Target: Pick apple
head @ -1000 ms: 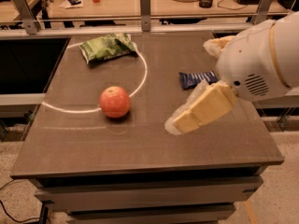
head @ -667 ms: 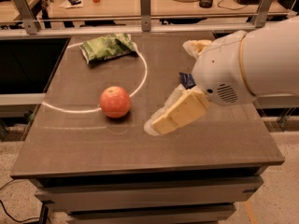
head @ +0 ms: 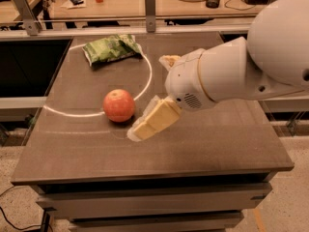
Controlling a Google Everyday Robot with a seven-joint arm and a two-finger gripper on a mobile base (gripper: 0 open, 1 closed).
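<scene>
The apple is round and red-orange with a paler patch on top. It sits on the dark table, left of centre, on a white curved line. My gripper is tan and hangs from the big white arm. It sits low over the table just right of the apple, close to its lower right side. It holds nothing that I can see.
A green snack bag lies at the back left of the table. The white arm covers the table's right middle. A metal rail and a cluttered desk stand behind the table. The table's front edge is near.
The gripper and arm have moved left across the table, from the right side to just beside the apple. The arm now hides the dark packet seen earlier. The apple has not moved.
</scene>
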